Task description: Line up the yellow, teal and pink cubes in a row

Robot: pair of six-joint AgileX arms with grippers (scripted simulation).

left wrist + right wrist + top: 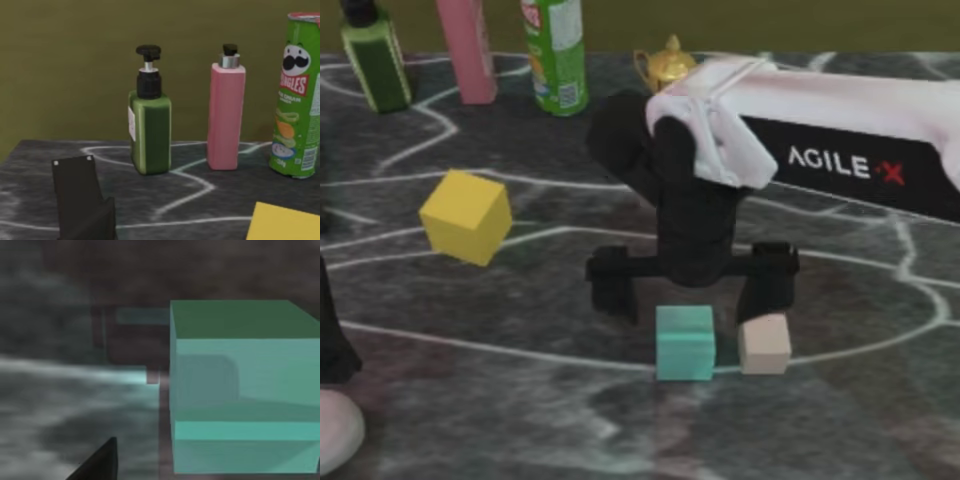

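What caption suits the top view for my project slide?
Right arm's open pincer hangs over the teal cube, pink cube beside it, yellow cube apart at left.

You get soft, even, dim light here, with no glare on the dark marbled table (pixel 520 400). The teal cube (pixel 685 342) is your landmark: from above, a faint diffuse shadow darkens the tabletop just behind it, beneath the right arm (pixel 840 150). Its top face reads lighter than its front, so light falls from overhead. In the right wrist view the same cube (pixel 240 385) fills the right half of the frame, crisp-edged, and the table around it smears into blur. The left wrist view is moderately clear.
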